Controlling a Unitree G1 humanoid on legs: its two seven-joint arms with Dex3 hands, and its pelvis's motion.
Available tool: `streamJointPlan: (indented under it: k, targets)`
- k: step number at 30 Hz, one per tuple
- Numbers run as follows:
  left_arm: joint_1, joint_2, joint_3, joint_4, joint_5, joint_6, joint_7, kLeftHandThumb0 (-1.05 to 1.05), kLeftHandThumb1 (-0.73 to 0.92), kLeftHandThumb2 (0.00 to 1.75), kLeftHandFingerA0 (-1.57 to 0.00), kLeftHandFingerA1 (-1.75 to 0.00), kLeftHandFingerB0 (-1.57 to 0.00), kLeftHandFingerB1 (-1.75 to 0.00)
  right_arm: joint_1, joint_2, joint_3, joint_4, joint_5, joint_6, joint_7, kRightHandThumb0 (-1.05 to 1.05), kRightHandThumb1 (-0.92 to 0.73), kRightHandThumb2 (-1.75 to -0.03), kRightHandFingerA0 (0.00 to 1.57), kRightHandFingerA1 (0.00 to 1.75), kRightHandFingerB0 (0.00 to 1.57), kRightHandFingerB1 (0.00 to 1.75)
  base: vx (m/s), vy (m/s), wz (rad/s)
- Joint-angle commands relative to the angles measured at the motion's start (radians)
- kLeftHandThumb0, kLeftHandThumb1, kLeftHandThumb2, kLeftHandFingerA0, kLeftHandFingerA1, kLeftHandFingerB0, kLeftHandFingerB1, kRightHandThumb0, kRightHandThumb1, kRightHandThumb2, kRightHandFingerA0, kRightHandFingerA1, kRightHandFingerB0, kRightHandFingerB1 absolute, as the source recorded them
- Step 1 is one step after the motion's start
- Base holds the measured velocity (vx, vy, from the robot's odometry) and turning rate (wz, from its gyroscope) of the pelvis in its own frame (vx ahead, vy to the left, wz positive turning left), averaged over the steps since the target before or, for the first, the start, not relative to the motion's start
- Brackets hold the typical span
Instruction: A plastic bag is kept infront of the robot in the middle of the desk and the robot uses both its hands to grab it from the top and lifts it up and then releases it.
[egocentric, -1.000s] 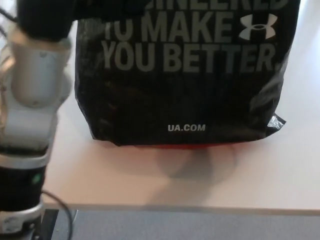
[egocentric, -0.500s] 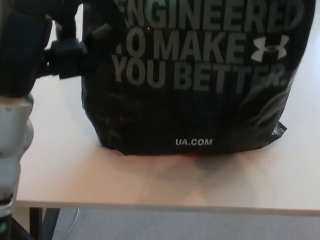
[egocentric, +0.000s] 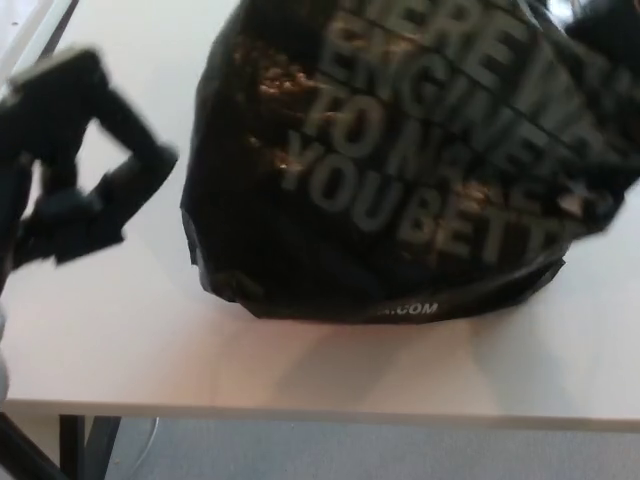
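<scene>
Seen from the head camera, the plastic bag sits on the pale, smooth counter, near its front edge and about the middle. It is black, glossy and crinkled, slumped into a wide rounded mound with grey block lettering running slantwise across its face, its flat bottom seam toward the robot. What it holds cannot be made out. Off to its left, apart from it, the blurred left hand hangs above the counter with its fingers spread and holding nothing. At the top right corner, a dark blur may be the right hand, too unclear to tell its fingers.
</scene>
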Motion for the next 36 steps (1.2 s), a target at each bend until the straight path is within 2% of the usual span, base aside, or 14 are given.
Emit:
streamJointPlan:
  k: [1, 7, 14, 15, 16, 17, 19, 22, 23, 24, 28, 31, 32, 36]
  targets:
    - [0.348, -0.055, 0.207, 0.014, -0.114, -0.290, 0.070, -0.16, 0.64, 0.56, -0.85, -1.75, -0.59, -1.69, 0.345, -0.101, -0.291, 0.107, 0.174, -0.222, 0.179, -0.34, -0.62, -0.59, 0.98, 0.86, 0.78, 0.56, 0.00, 0.000, 0.00]
    - [0.481, -0.076, 0.234, 0.015, -0.202, -0.231, 0.013, -0.24, 0.68, 0.56, -0.79, -1.71, -0.62, -1.54, 0.287, -0.093, -0.362, 0.340, 0.243, -0.244, 0.215, -0.38, -0.62, -0.59, 0.99, 0.93, 0.81, 0.57, 0.00, 0.000, 0.00]
    - [0.518, -0.085, 0.231, 0.067, -0.268, -0.307, -0.007, -0.14, 0.66, 0.54, -0.79, -1.73, -0.61, -1.54, 0.298, -0.068, -0.419, 0.333, 0.317, -0.216, 0.297, -0.49, -0.58, -0.56, 0.86, 0.62, 0.59, 0.44, 0.00, 0.000, 0.00]
    - [0.527, -0.087, 0.229, 0.070, -0.279, -0.316, -0.011, -0.13, 0.65, 0.57, -0.77, -1.75, -0.56, -1.58, 0.319, -0.070, -0.424, 0.306, 0.323, -0.220, 0.311, -0.62, -0.48, -0.82, 0.61, 0.61, 0.39, 0.49, 0.00, 0.000, 0.00]
    - [0.532, -0.093, 0.226, 0.078, -0.291, -0.326, -0.012, -0.11, 0.65, 0.57, -0.76, -1.75, -0.55, -1.58, 0.344, -0.084, -0.424, 0.272, 0.315, -0.234, 0.330, -0.65, -0.62, -0.59, 0.45, 0.40, 0.29, 0.32, 0.00, 0.000, 0.00]
    - [0.530, -0.096, 0.223, 0.095, -0.304, -0.342, -0.013, -0.06, 0.64, 0.54, -0.73, -1.75, -0.54, -1.55, 0.355, -0.097, -0.428, 0.255, 0.321, -0.251, 0.358, -0.76, -0.51, -0.84, 0.12, 0.43, 0.05, 0.24, 0.00, 0.000, 0.00]
    - [0.527, -0.097, 0.223, 0.123, -0.317, -0.363, -0.016, -0.08, 0.65, 0.52, -0.73, -1.74, -0.54, -1.54, 0.376, -0.128, -0.439, 0.239, 0.338, -0.284, 0.415, -0.80, -0.54, -0.90, 0.00, 0.23, 0.00, 0.08, 0.00, 0.000, 0.00]
    - [0.534, -0.092, 0.253, 0.163, -0.275, -0.391, -0.007, -0.23, 0.59, 0.59, -0.73, -1.50, -0.62, -1.27, 0.388, -0.184, -0.516, 0.211, 0.431, -0.272, 0.508, -0.86, -0.66, -0.60, 0.00, 0.00, 0.00, 0.00, 0.00, 0.000, 0.00]
    - [0.540, -0.103, 0.260, 0.138, -0.257, -0.362, 0.005, -0.29, 0.51, 0.83, -0.85, -1.16, -0.73, -0.97, 0.381, -0.197, -0.535, 0.193, 0.458, -0.242, 0.520, -0.82, -0.60, -0.72, 0.00, 0.00, 0.00, 0.00, 0.00, 0.000, 0.00]
    - [0.540, -0.104, 0.256, 0.136, -0.267, -0.357, 0.002, -0.21, 0.60, 0.58, -0.82, -1.10, -0.72, -0.88, 0.383, -0.211, -0.558, 0.172, 0.476, -0.209, 0.526, -0.90, -0.49, -0.82, 0.00, 0.00, 0.00, 0.00, 0.00, 0.000, 0.00]
    - [0.525, -0.078, 0.268, 0.188, -0.268, -0.420, -0.012, -0.30, 0.59, 0.58, -0.72, -0.53, -0.66, -0.47, 0.397, -0.283, -0.667, 0.195, 0.494, -0.214, 0.564, -0.99, -0.61, -0.94, 0.00, 0.10, 0.00, 0.00, 0.00, 0.000, 0.00]
    - [0.528, -0.060, 0.286, 0.202, -0.223, -0.404, -0.016, -0.40, 0.58, 0.60, -0.55, -0.53, -0.58, -0.45, 0.392, -0.320, -0.722, 0.286, 0.500, -0.290, 0.607, -0.95, -0.59, -0.92, 0.00, 0.18, 0.00, 0.00, 0.00, 0.000, 0.00]
    - [0.542, -0.048, 0.293, 0.197, -0.211, -0.377, -0.027, -0.40, 0.49, 0.89, -0.51, -0.65, -0.47, -0.56, 0.408, -0.338, -0.743, 0.287, 0.512, -0.289, 0.642, -0.93, -0.58, -0.91, 0.01, 0.21, 0.00, 0.00, 0.00, 0.000, 0.00]
    - [0.559, -0.026, 0.296, 0.248, -0.189, -0.379, -0.036, -0.42, 0.62, 0.59, -0.52, -0.51, -0.56, -0.41, 0.521, -0.376, -0.835, 0.263, 0.487, -0.294, 0.691, -0.94, -0.59, -0.92, 0.00, 0.17, 0.00, 0.00, 0.00, 0.000, 0.00]
